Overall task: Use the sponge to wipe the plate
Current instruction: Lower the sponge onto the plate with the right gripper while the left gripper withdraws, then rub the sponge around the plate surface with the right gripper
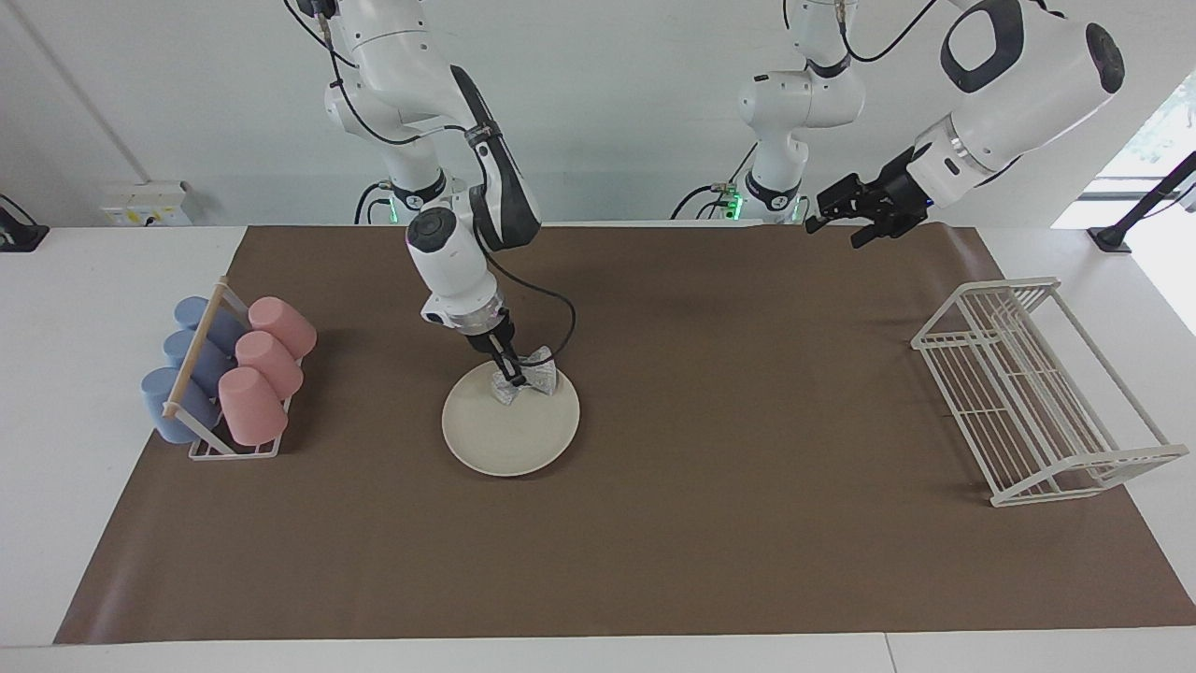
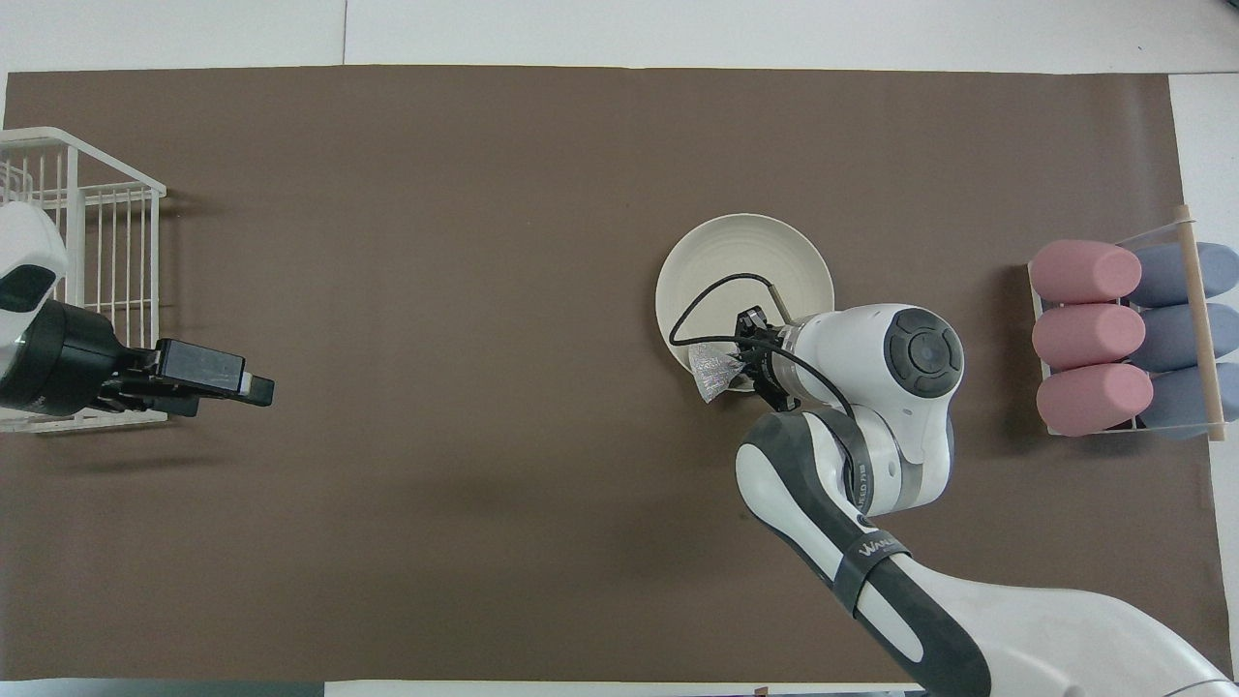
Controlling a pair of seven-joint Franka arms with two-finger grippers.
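The cream-white plate (image 1: 509,435) (image 2: 745,247) lies on the brown mat, toward the right arm's end of the table. My right gripper (image 1: 514,378) (image 2: 740,360) is shut on the sponge (image 1: 534,379) (image 2: 712,372), a small silvery, glittery pad pinched at its middle. The sponge is down on the part of the plate nearest to the robots, and its edge hangs a little over the rim in the overhead view. My left gripper (image 1: 852,222) (image 2: 256,389) is open and holds nothing, raised over the mat beside the wire rack.
A cup rack (image 1: 229,374) (image 2: 1128,334) with pink and blue cups lying on their sides stands at the right arm's end. A white wire rack (image 1: 1037,393) (image 2: 82,242) stands at the left arm's end. The brown mat (image 1: 747,523) covers the table.
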